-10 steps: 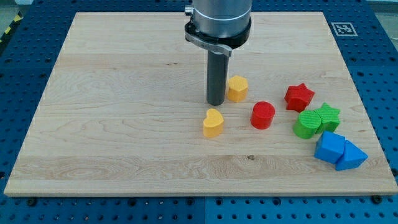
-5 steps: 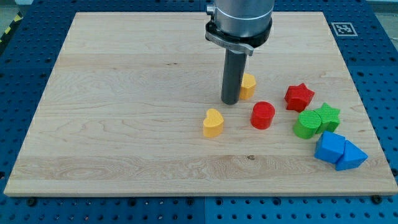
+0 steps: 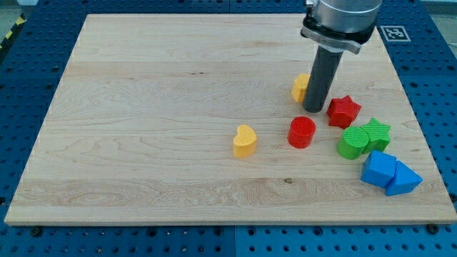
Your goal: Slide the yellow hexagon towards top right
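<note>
The yellow hexagon (image 3: 300, 86) lay on the table (image 3: 143, 107) in the upper right part of the view, partly hidden behind the rod. My tip (image 3: 313, 109) stood against the hexagon's right and lower side, apparently touching it; contact could not be confirmed because the rod covered that edge. No jaws on this arm: it ended in the plain rod and held nothing. The red star (image 3: 343, 111) sat just right of the tip, close but apart. The red cylinder (image 3: 302, 132) sat just below the tip. The yellow heart (image 3: 244, 140) lay further left and lower. The green cylinder (image 3: 351, 143) touched the green star (image 3: 376, 133). The blue cube (image 3: 378, 168) and blue triangular block (image 3: 404, 178) touched at the lower right.
</note>
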